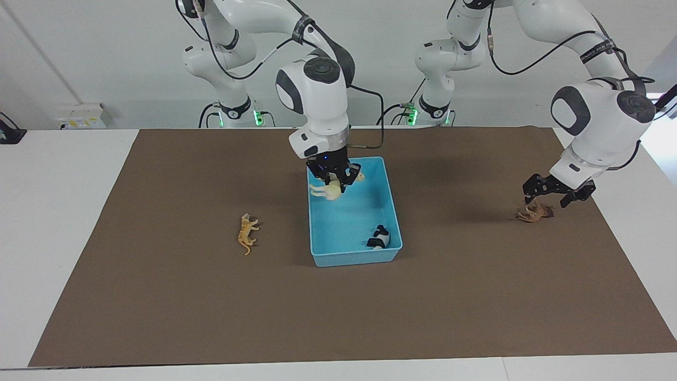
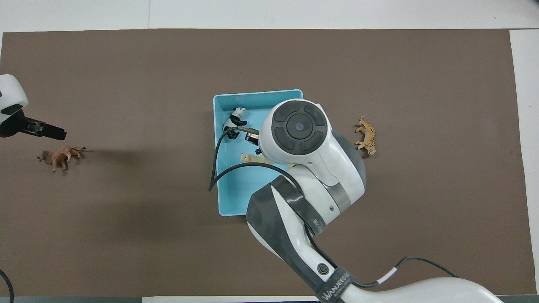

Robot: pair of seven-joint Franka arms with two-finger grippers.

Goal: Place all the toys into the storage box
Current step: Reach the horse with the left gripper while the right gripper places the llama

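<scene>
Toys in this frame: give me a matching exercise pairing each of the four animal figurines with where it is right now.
Things:
1. panda
2. tiger
3. cream long-necked figurine
4. brown lion figurine

Places:
A. held in the right hand over the storage box
B. on the mat under the open left hand
C. lying inside the storage box
D. on the mat beside the storage box, toward the right arm's end

Pairs: 1-C, 2-D, 3-A, 4-B

Panda lies in the blue box; cream toy dangles above it; tiger at nine o'clock, lion at three.
</scene>
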